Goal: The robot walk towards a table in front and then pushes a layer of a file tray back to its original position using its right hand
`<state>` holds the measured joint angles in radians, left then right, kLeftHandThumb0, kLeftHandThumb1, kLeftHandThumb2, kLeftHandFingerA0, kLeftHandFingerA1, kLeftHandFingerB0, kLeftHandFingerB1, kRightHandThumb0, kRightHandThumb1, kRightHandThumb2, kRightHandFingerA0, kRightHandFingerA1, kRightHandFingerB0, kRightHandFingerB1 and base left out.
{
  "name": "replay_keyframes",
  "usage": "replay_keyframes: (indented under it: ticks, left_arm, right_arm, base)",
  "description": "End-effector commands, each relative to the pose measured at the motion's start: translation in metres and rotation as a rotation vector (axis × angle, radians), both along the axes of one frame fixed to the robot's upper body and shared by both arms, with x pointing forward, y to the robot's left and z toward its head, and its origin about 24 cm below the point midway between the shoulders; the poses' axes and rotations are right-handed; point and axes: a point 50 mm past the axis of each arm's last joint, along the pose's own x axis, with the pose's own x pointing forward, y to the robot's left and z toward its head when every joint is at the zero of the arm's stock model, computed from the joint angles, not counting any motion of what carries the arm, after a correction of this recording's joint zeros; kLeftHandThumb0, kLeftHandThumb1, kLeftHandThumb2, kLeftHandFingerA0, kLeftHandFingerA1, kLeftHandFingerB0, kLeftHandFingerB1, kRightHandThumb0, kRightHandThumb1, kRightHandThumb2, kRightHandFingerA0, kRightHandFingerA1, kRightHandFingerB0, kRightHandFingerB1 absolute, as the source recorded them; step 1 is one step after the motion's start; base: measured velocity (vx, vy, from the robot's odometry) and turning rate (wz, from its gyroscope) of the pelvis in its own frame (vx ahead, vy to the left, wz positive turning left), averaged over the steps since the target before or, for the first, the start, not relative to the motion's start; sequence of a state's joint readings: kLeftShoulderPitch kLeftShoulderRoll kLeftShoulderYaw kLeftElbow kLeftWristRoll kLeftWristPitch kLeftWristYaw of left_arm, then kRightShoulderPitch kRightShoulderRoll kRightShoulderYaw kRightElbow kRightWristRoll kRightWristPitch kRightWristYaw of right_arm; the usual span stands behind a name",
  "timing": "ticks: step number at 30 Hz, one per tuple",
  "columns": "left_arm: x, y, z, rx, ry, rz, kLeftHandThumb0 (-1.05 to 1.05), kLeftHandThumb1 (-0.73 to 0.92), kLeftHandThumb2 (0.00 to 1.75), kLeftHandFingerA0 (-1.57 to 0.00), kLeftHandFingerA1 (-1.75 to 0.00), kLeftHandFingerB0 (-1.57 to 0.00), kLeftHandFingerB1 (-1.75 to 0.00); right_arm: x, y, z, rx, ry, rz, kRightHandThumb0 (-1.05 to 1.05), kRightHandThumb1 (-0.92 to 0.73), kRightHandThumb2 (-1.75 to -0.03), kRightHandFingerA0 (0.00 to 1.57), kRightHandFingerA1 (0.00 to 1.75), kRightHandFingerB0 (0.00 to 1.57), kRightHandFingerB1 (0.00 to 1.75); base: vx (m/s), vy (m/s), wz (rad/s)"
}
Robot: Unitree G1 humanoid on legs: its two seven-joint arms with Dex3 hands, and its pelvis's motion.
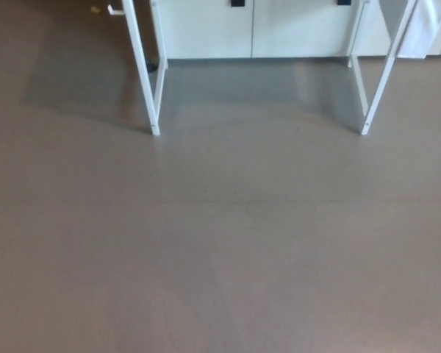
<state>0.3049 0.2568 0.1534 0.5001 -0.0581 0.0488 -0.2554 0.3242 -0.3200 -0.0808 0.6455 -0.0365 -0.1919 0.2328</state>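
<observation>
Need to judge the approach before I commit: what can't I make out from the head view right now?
- Table top and file tray: cut off by the top edge; only the white table legs show.
- Cabinet behind: upper part cropped, dark handles barely visible.
- Both hands: outside the frame.
- White cloth at top right: partly cropped.

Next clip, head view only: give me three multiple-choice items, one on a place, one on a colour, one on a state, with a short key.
1. Where do the table legs stand in the picture?
A. along the top
B. along the bottom
C. dead centre

2. What colour are those legs?
A. black
B. white
C. red

3. What is the state of the robot's hands?
A. right hand is touching a leg
B. both hands rest on the floor
C. neither hand is in view

Key: 1 A, the legs reach down from the top edge; 2 B, white against the grey-brown floor; 3 C, only floor, legs and white cabinets show.
</observation>
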Motion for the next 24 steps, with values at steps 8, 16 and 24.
replay_keyframes:
  ticks: [8,16,24]
  left_arm:
    - [-0.0006,0.0068,0.0020,0.046,0.005,-0.028,-0.10,0.47,0.88,-0.37,-0.58,-0.17,-0.48]
    - [0.0004,0.0057,0.0038,0.049,-0.006,-0.035,-0.09,0.46,0.88,-0.38,-0.58,-0.18,-0.49]
    - [0.0014,0.0055,0.0045,0.052,-0.009,-0.046,-0.10,0.46,0.88,-0.39,-0.59,-0.18,-0.49]
  right_arm:
    - [0.0001,-0.0009,-0.0004,-0.009,-0.007,0.006,-0.19,-0.53,-0.55,0.66,0.49,0.48,0.41]
    - [0.0018,-0.0010,0.0015,-0.035,-0.009,0.047,-0.22,-0.53,-0.56,0.66,0.49,0.48,0.41]
    - [0.0042,-0.0012,0.0003,-0.053,0.003,0.072,-0.22,-0.53,-0.55,0.67,0.49,0.49,0.41]
  base:
    - [0.40,0.170,-0.09]
    - [0.32,-0.046,0.20]
    - [0.37,-0.047,0.21]
